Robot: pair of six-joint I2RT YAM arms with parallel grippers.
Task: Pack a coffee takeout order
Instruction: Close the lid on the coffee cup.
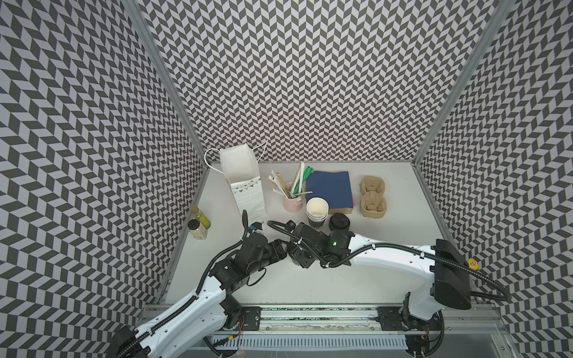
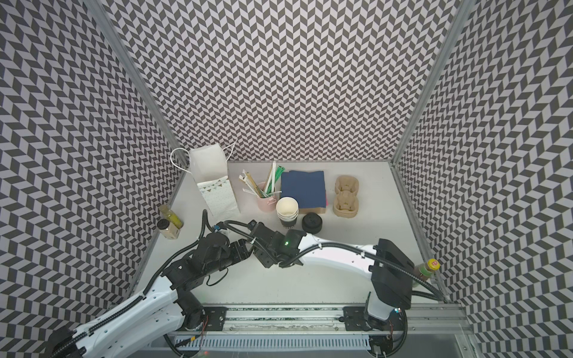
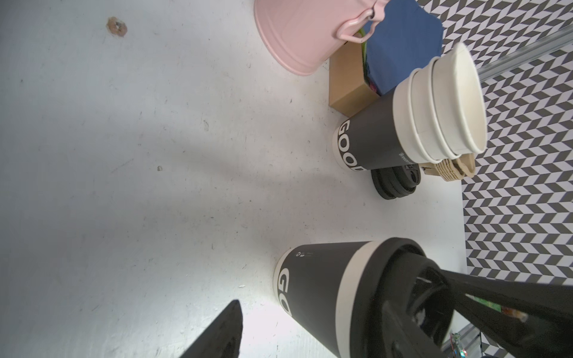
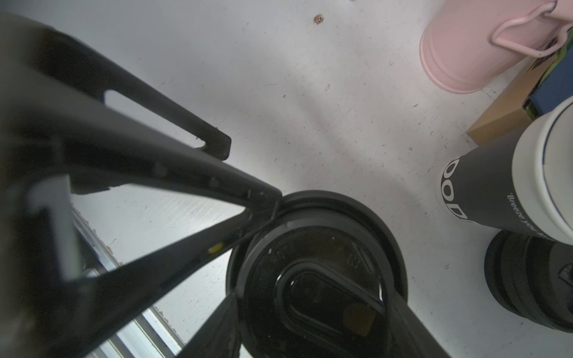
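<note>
Paperboard walls should make the dark paper cup [image 3: 319, 279] light and easy to crush. Whether it holds liquid cannot be told. The safest hold looks like the stiffer band just under the black plastic lid [image 3: 387, 269], squeezed gently, with the cup kept upright. The glossy lid itself is probably slippery and could pop off if pulled.

In the left wrist view the cup stands on the white desk [image 3: 124, 186]. It is charcoal, with a white base ring, white "GO" lettering and a pale band below the lid. Near it are a stack of lidless cups [image 3: 440, 102], spare lids [image 3: 397, 183] and a pink bucket [image 3: 304, 34].

In the right wrist view the lid shines and has a raised oval sip panel. The right pincer [image 4: 314, 297] straddles the lid's dome with a finger pressed on each side, clamped on the lid. The left pincer [image 4: 252, 172] stands apart and holds nothing. Its nearer fingertip [image 4: 269, 198] is at the lid's rim, but I cannot confirm contact.

In both top views the cup is hidden under the two wrists at the desk's near middle. The navy-blue napkin [image 1: 330, 189] and the tan pulp carrier [image 1: 373, 198] lie well apart from it at the back. The carrier's wells are empty, so the cup is not yet seated.
</note>
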